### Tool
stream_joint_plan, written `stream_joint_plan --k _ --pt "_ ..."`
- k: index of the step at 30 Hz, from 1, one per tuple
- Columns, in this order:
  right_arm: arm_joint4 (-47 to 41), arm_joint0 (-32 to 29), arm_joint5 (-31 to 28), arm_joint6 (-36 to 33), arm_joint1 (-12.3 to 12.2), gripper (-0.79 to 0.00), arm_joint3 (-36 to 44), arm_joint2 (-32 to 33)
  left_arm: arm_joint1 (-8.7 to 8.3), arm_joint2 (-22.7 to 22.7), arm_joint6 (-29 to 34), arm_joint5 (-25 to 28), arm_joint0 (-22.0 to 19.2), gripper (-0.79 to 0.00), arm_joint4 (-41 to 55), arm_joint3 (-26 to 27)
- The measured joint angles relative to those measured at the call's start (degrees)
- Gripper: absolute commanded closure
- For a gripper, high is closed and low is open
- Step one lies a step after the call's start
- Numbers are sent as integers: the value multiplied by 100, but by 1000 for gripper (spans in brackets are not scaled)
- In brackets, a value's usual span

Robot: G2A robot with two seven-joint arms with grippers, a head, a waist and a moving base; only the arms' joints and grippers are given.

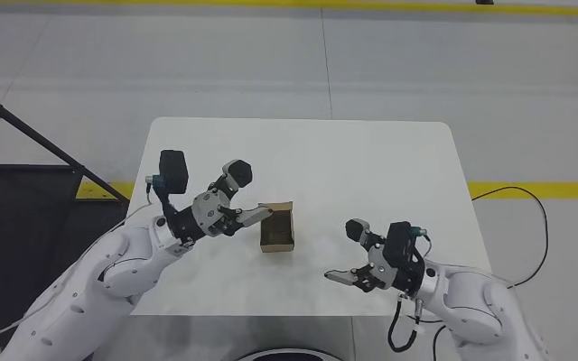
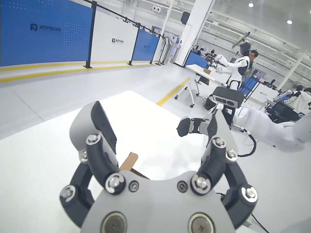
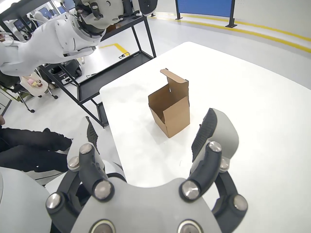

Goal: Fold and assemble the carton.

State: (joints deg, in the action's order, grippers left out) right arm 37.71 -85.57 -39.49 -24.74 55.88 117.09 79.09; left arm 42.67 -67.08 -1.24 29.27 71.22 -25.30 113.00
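Left hand (image 1: 250, 193) and right hand (image 1: 347, 253), wide open (both empty), flank the upright carton (image 1: 277, 233).

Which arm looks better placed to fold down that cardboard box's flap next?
Probably the left: the left gripper, open, is held high above the table, to the left of the carton and well clear of its raised flap. The right gripper, also open, is farther away.

Logo lettering (image 2: 45, 27) on barrier panels (image 2: 48, 5)

The place is a large robotics lab hall: beyond the white table (image 1: 379, 153) lie yellow floor lines (image 2: 171, 94), blue-and-white partition panels (image 2: 43, 25), a white pillar (image 2: 196, 20) and a second humanoid robot (image 2: 239, 67) among desks.
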Motion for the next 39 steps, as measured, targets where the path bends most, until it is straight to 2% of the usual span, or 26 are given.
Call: stream_joint_plan --k 6,11,14,17,20,25,31,34,39 --pt "33 2 26 -26 0 -785 -25 16 10 22 62 6 12 -785 -56 29" --pt "539 261 906 -546 42 -785 22 -343 87 110 468 -327 -139 -785 7 -172" --pt "612 658 1324 -1036 100 -785 -46 -769 112 60 568 -300 -173 -785 93 -347" --pt "850 1184 2032 -1535 190 -785 -181 -1209 102 -115 590 -183 -31 -785 81 -533" --pt "797 1675 2458 -1768 295 -785 -363 -1642 65 -383 603 -31 235 -785 -54 -659" --pt "420 2230 2567 -2006 417 -785 -678 -2041 -27 -895 734 299 854 -785 -757 -766" --pt "284 2345 2531 -1993 463 -785 -791 -2164 -105 -1215 1349 529 1491 -785 -1332 -705" --pt "278 2342 2524 -1988 462 -785 -787 -2160 -108 -1416 1275 459 1579 -785 -1164 -579" --pt "281 2342 2527 -1991 462 -785 -787 -2160 -105 -1418 1244 446 1579 -785 -1157 -573"
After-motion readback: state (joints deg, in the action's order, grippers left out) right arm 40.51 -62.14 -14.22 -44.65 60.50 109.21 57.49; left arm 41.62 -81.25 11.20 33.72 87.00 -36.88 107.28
